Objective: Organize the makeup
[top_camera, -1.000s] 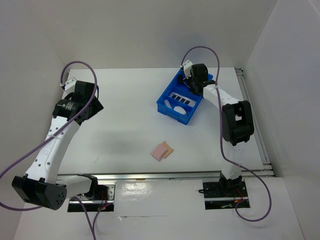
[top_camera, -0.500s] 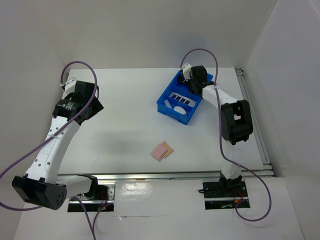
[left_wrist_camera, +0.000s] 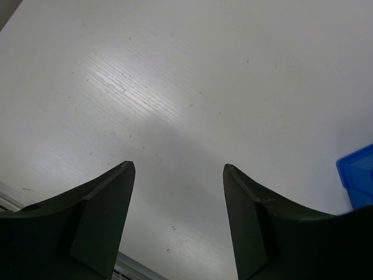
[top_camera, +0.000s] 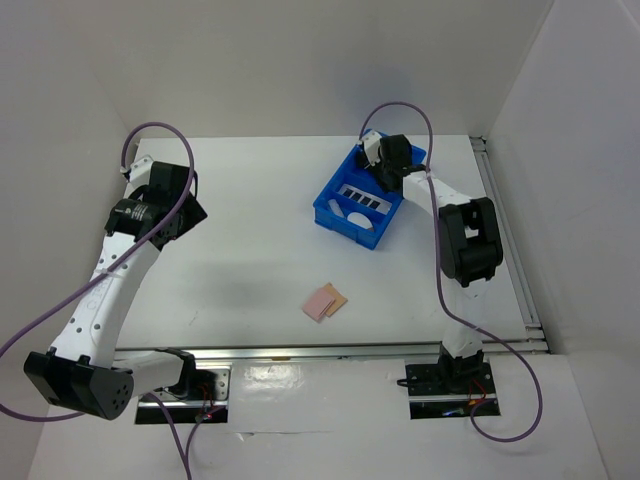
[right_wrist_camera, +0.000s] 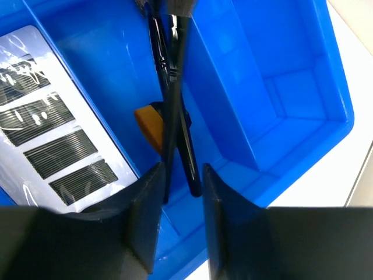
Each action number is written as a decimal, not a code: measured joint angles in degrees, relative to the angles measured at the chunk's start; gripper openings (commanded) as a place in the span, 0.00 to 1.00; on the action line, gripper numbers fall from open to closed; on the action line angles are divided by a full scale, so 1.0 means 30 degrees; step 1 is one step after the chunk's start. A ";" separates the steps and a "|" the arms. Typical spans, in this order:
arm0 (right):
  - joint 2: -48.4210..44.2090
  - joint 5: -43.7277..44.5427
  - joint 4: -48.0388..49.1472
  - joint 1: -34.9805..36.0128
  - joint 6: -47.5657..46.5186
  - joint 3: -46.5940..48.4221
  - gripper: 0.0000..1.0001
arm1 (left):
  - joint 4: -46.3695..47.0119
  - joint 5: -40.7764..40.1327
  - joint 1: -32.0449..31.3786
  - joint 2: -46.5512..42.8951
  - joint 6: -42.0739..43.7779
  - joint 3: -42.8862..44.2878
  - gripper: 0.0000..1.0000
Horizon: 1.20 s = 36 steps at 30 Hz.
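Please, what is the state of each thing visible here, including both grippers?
Tray: upright on the table.
Brushes: crossed, lying in the tray.
Palette: in the tray.
Sponge: in the tray, under the brushes.
Pads: overlapping, on the table, outside the tray.
Left gripper: open, empty.
Right gripper: open, above the brushes.

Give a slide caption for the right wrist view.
Right gripper over black brushes in the blue tray, beside the palette.
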 measured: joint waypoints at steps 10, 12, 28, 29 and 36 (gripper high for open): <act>0.0000 0.0408 -0.0291 0.0029 -0.0015 0.1056 0.52 | 0.0036 0.0160 0.0000 0.0000 0.0000 0.0000 0.75; -0.0029 0.0415 -0.0291 0.0095 0.0066 0.1785 0.50 | 0.0036 0.0182 0.0000 0.0000 0.0000 0.0000 0.75; -0.6142 -0.2929 -0.3657 0.4772 0.7745 0.0401 0.38 | 0.0197 0.0357 0.0000 0.0117 0.0015 0.0000 0.75; -0.6557 -0.3497 -0.4371 0.5282 0.8335 0.0175 0.49 | 0.0211 0.0408 0.0000 0.0117 0.0015 0.0000 0.75; -0.9318 -0.3198 -0.8735 0.9908 1.3697 -0.4044 0.92 | 0.0474 0.0583 0.0000 0.0058 0.0044 -0.0270 0.75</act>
